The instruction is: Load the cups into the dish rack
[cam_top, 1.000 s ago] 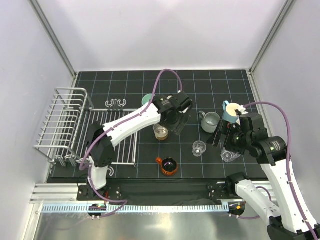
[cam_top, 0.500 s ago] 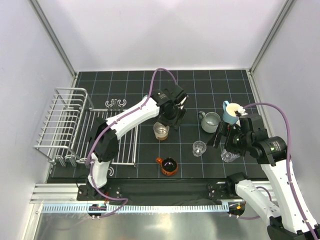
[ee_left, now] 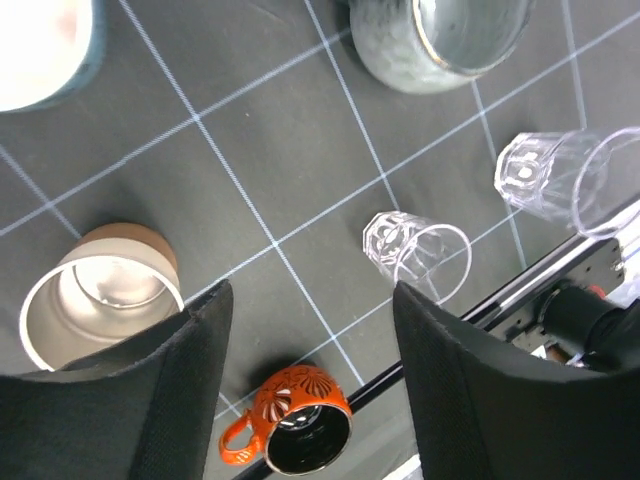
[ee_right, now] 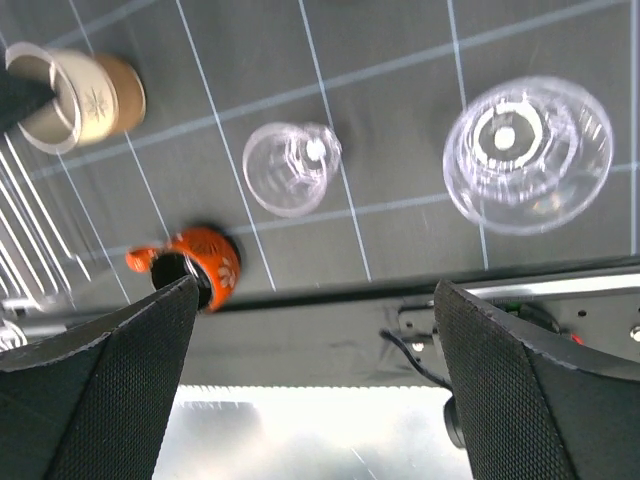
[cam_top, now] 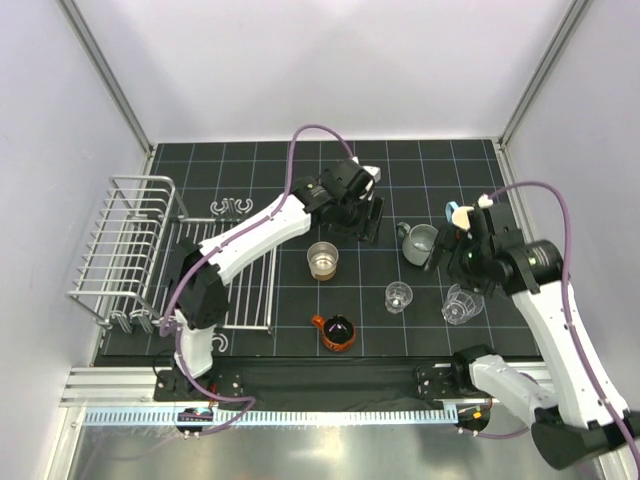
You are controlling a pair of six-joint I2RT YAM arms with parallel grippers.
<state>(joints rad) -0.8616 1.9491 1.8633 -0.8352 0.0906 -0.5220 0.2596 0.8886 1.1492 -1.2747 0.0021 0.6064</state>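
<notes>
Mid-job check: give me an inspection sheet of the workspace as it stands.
Surface: black gridded mat.
Job's things: dish rack holds no cups; steel cup, orange cup, small clear glass, large clear cup and grey mug stand on the mat; blue cup mostly hidden by the right arm.
Clutter: white hook-shaped pieces beside the rack.
Grippers: left gripper fingers apart, empty; right gripper fingers wide apart, empty.
Cables: purple cable loops over the left arm, another over the right; neither lies on a cup.
Surroundings: white walls; metal rail at the near edge.

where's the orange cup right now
Top view: the orange cup stands centrally near the front edge of the mat, with the small clear glass just up-right of it.
</notes>
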